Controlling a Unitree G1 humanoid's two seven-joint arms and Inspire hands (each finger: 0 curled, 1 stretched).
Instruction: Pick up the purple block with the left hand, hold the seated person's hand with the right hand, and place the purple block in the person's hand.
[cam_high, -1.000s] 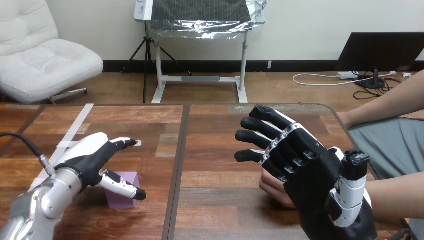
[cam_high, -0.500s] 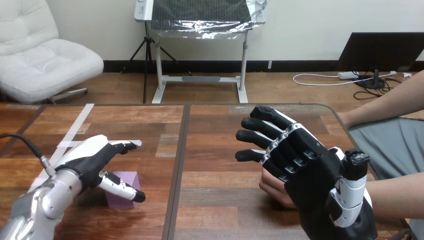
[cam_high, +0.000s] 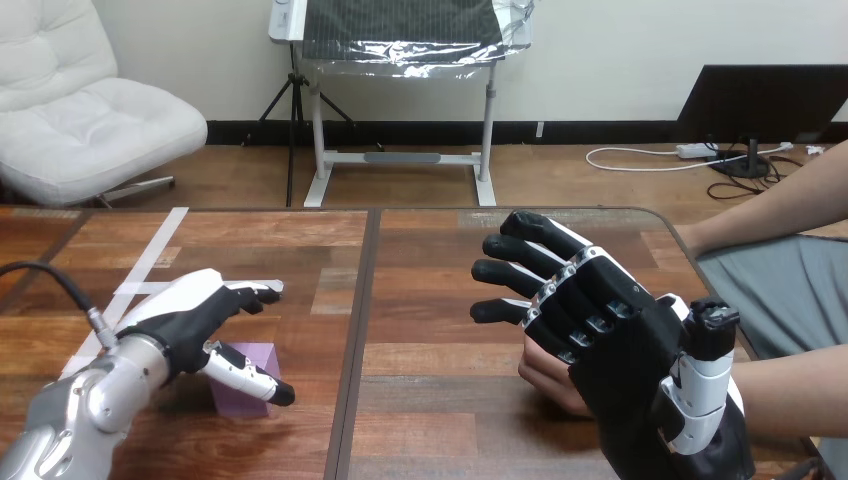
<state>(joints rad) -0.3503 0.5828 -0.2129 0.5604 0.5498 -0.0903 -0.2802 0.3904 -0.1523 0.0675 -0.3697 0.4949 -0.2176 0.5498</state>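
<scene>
A purple block lies on the wooden table at the near left. My left hand hovers over it, open, fingers reaching past its far side and the thumb crossing its front. I cannot tell whether the hand touches the block. At the right, my right hand is open with straight fingers spread toward the left. It lies over the person's hand, which rests on the table beneath it. No finger curls round the person's hand.
A strip of white tape runs across the table's left part. A dark seam splits the tabletop down the middle. The person's forearm comes in from the right edge.
My left hand has sunk slightly toward the block, thumb a little lower. The right hand and the person's hand have not moved.
</scene>
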